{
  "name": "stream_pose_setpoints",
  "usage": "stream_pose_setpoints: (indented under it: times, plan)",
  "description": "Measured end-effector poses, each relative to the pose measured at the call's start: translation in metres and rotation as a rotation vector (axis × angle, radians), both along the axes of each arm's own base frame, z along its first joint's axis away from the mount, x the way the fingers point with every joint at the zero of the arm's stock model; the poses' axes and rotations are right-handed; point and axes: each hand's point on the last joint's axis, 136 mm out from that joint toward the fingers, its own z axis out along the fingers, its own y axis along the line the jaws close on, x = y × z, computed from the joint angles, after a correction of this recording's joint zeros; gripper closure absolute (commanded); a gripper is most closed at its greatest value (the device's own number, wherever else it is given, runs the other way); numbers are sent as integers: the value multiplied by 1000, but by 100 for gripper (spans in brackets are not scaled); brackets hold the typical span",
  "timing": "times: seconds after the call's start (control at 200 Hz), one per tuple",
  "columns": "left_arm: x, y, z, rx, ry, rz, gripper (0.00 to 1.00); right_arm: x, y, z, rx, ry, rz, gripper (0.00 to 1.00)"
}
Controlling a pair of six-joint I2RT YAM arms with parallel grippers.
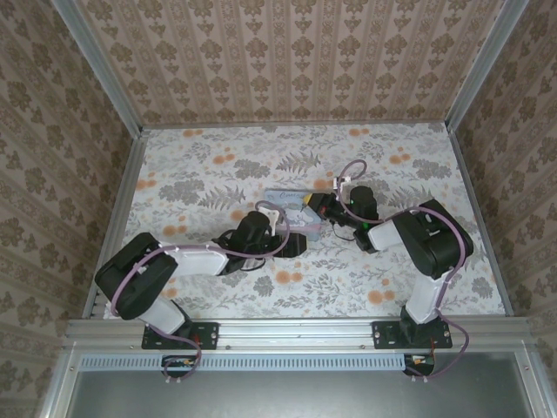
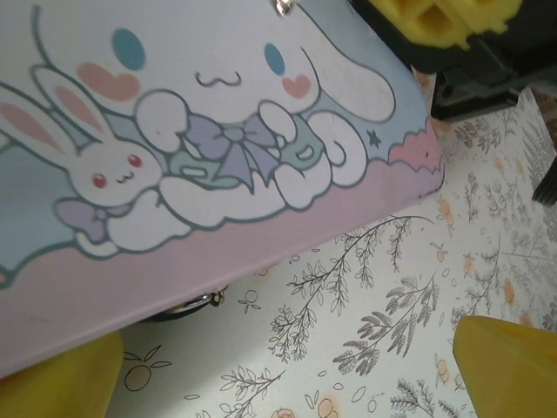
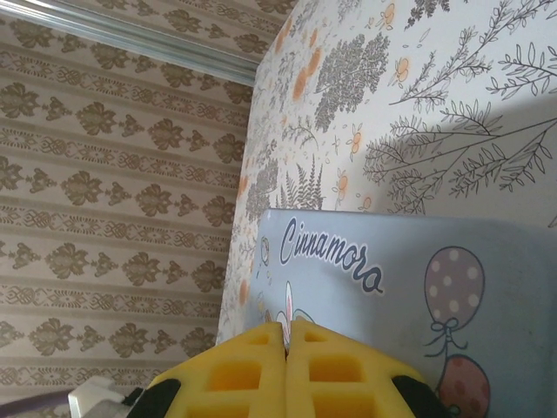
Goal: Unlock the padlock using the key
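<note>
Under the lower edge of the tin [image 2: 261, 235], in the left wrist view: the padlock [image 2: 196, 306], a dark sliver with a small silvery loop, mostly hidden. Tin smooth and glossy, pastel blue and pink, printed with white cartoon rabbits; whatever lies inside hidden. Left gripper [image 2: 283, 373] spread wide, blocky yellow fingertips [image 2: 505, 366] well apart near the tin's corner. Right gripper [image 3: 285, 348] pressed together above the tin's lettered end, gridded yellow pads [image 3: 235, 374] meeting at a thin seam; impossible to tell whether anything is pinched there. Flat table [image 1: 218, 174] in a grey-and-orange floral print, beige damask-papered walls [image 1: 287, 61], aluminium rails [image 1: 296, 333].
</note>
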Motion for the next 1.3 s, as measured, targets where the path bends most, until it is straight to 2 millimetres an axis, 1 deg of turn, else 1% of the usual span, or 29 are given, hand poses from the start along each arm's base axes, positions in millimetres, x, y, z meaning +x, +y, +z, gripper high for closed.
stream_pose_setpoints:
  times: [0.24, 0.42, 0.695, 0.93, 1.105, 1.3]
  plan:
    - [0, 0, -10, 49, -63, -61, 2, 1, 0, 1, 12, 6, -3, 100]
    - [0, 0, -23, 104, -112, -109, 3, 1, 0, 1, 14, 7, -4, 100]
    - [4, -9, -27, 135, -206, -134, 4, 1, 0, 1, 14, 7, -4, 100]
    - [10, -16, -25, 107, -247, -118, 4, 2, 0, 0, 15, 4, -5, 100]
    - [11, -25, -19, 33, -221, -105, 4, 3, 0, 0, 16, 2, -7, 100]
    - [15, -28, -12, -64, -177, -74, 4, 4, -1, 0, 16, 1, -11, 100]
